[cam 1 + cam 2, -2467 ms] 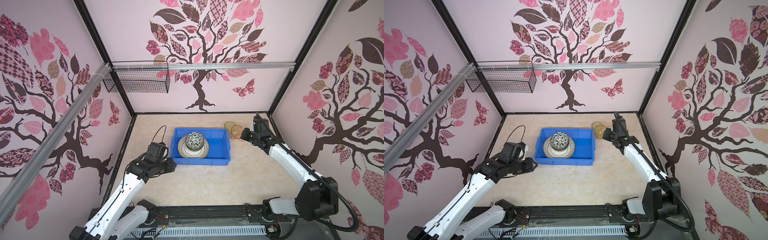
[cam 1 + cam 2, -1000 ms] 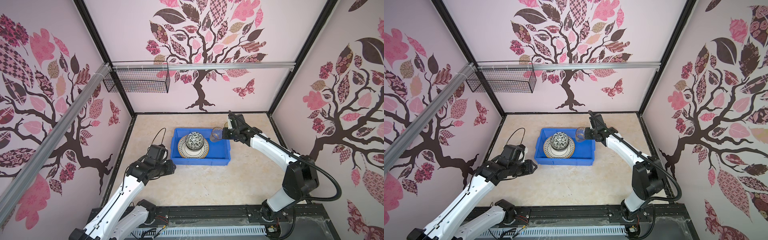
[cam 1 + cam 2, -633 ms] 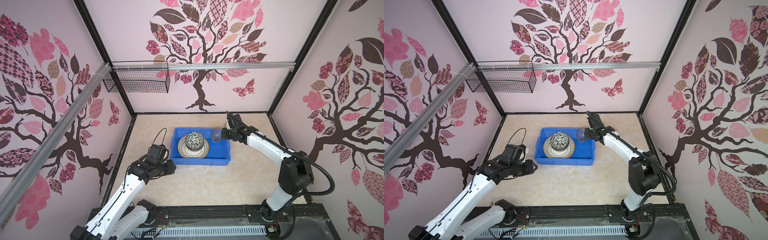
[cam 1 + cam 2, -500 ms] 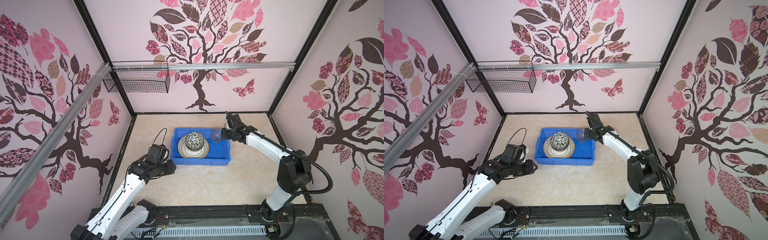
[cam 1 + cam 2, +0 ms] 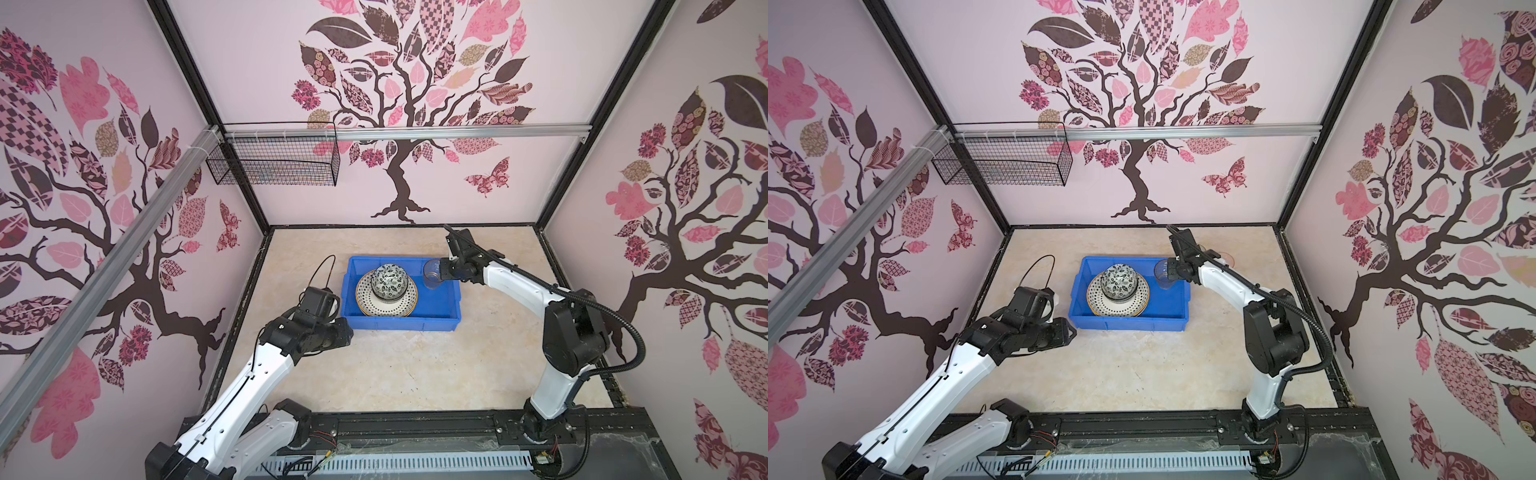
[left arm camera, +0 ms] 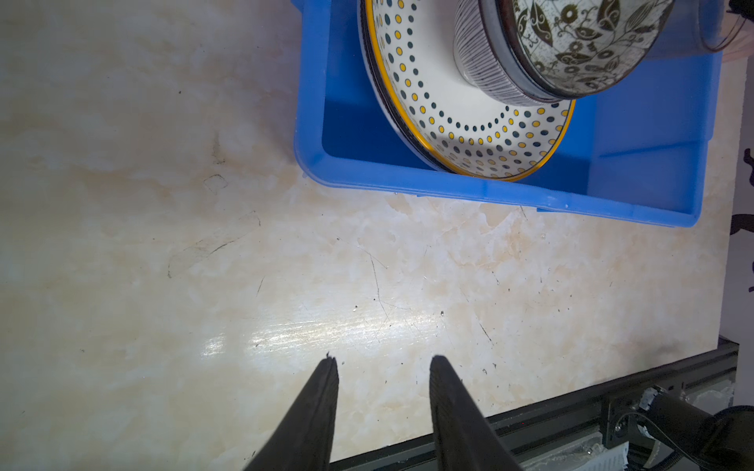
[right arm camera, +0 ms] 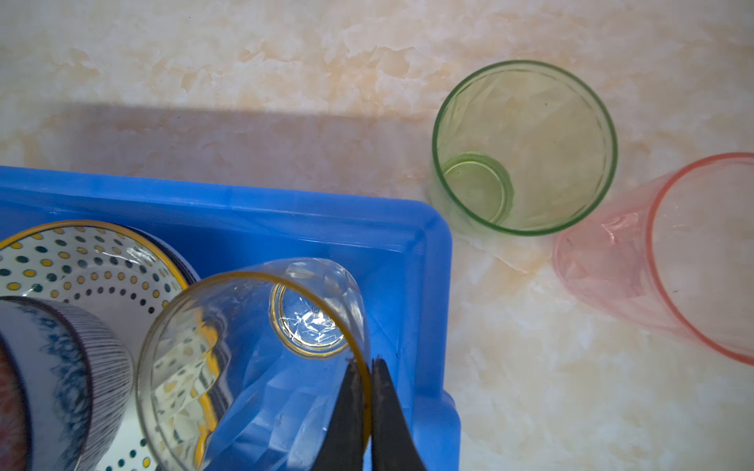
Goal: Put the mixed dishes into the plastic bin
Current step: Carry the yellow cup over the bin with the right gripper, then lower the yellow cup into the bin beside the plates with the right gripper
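The blue plastic bin (image 5: 399,325) holds a stack of plates, the top one dotted-rimmed (image 5: 405,305), with a black-white leafy bowl (image 5: 389,279) nested in a striped bowl (image 6: 481,73). My right gripper (image 7: 363,363) is shut on the rim of a clear yellow-rimmed cup (image 7: 253,346), which hangs tilted over the bin's right end (image 5: 1177,291) beside the plates. A green cup (image 7: 524,147) and a pink cup (image 7: 673,253) stand on the table just outside the bin's far right corner. My left gripper (image 6: 383,361) is open and holds nothing, above the table near the bin's front left corner.
A black wire basket (image 5: 274,166) hangs on the back-left rail, well above the table. A dark frame rail (image 5: 415,428) runs along the table's front edge. Bare marble tabletop (image 5: 395,365) lies in front of the bin.
My right gripper has carried the clear cup from the back right of the table to above the bin's right end. The left arm has barely moved.
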Controlling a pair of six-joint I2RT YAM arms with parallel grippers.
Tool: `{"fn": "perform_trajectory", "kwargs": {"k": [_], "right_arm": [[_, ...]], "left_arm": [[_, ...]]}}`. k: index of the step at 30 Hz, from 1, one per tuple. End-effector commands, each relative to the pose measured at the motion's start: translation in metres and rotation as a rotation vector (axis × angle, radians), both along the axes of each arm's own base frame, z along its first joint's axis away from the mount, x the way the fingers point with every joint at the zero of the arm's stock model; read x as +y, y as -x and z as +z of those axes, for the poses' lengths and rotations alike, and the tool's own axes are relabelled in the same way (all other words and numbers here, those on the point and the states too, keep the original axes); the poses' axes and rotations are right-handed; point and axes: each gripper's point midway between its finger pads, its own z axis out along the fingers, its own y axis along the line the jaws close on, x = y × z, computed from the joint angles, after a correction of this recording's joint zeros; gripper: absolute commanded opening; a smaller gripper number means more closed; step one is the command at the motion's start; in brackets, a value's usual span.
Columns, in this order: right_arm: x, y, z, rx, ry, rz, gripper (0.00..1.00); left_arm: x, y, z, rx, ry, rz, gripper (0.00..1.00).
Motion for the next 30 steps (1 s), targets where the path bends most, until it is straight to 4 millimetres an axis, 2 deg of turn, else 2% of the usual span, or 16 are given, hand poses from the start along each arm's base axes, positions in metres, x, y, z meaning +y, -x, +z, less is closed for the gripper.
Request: {"fn": "perform_trajectory", "kwargs": {"k": [1,17,26,30], "right_arm": [[0.002,-0.010,0.002,-0.007,0.023,-0.003,0.00],[0.005,-0.019,-0.015,0.024,0.049,0.000,0.01],[0.003,-0.021,-0.023,0.036,0.067,-0.004,0.07],[0.003,-0.022,-0.025,0.039,0.073,-0.004,0.13]], "left_arm": [[0.003,-0.002,-0.006,-0.003,-0.023,-0.007,0.41],[0.002,-0.007,-0.013,0.011,-0.046,-0.015,0.41],[0.004,-0.006,-0.013,0.011,-0.049,-0.010,0.41],[0.004,-0.005,-0.014,0.011,-0.048,-0.007,0.41]]}}
